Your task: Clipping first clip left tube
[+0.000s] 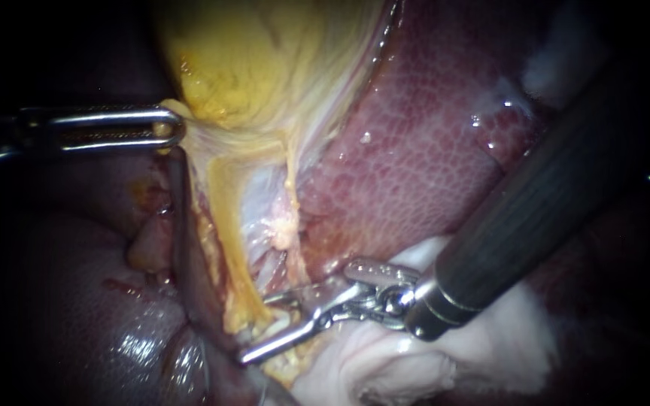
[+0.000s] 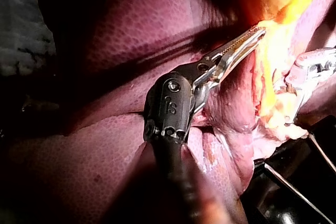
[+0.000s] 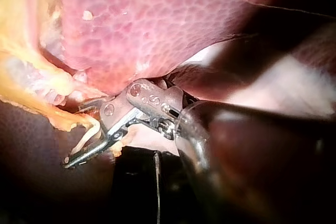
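The left tube, a pale yellow, wet, soft cord (image 1: 236, 286), is running down beside the mottled dark red liver (image 1: 430, 150). It is looking slippery and easily torn, so it is wanting a square hold low down. The dark-shafted right instrument (image 1: 257, 327) is straddling it there, jaws spread. The steel left instrument (image 1: 168, 128) is pinching the yellow gallbladder (image 1: 265, 60). The endoscope and right wrist views are showing a pale strand between the spread jaws.
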Tool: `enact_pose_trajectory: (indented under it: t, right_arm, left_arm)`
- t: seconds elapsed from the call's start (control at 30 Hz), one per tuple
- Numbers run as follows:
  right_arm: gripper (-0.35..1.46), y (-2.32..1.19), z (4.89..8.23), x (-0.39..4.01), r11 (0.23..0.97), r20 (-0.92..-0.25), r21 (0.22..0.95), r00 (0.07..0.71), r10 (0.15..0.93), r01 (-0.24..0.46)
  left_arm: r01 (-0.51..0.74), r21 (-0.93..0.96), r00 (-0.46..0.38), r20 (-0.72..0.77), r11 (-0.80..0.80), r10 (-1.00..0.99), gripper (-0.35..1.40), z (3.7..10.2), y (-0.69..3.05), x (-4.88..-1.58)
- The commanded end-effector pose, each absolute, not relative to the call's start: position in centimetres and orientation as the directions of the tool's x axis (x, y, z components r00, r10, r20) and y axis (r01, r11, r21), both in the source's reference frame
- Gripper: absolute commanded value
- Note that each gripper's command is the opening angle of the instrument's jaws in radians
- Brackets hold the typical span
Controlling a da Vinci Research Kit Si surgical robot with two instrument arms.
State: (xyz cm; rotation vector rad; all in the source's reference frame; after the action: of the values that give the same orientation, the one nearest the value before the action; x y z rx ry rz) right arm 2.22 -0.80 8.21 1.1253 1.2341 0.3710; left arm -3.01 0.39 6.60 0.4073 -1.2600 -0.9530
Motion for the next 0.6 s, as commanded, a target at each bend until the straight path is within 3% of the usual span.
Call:
enact_pose_trajectory:
  t: [0.03, 0.33, 0.6]
  right_arm:
    - [0.58, -0.74, 8.21, 2.17, 0.469, -0.557, 0.828, 0.354, 0.752, 0.306]
    - [0.58, -0.51, 7.96, 1.79, 0.530, -0.591, 0.806, 0.324, 0.739, 0.262]
    - [0.59, -0.40, 7.87, 1.77, 0.595, -0.640, 0.768, 0.307, 0.705, 0.235]
  left_arm:
    - [0.376, 0.728, 0.006, 0.616, 0.573, -0.787, -0.35, 6.60, 0.39, -3.00]
    - [0.376, 0.728, 0.006, 0.616, 0.573, -0.788, -0.35, 6.57, 0.38, -2.98]
    - [0.376, 0.728, 0.006, 0.616, 0.573, -0.788, -0.35, 6.57, 0.37, -2.98]
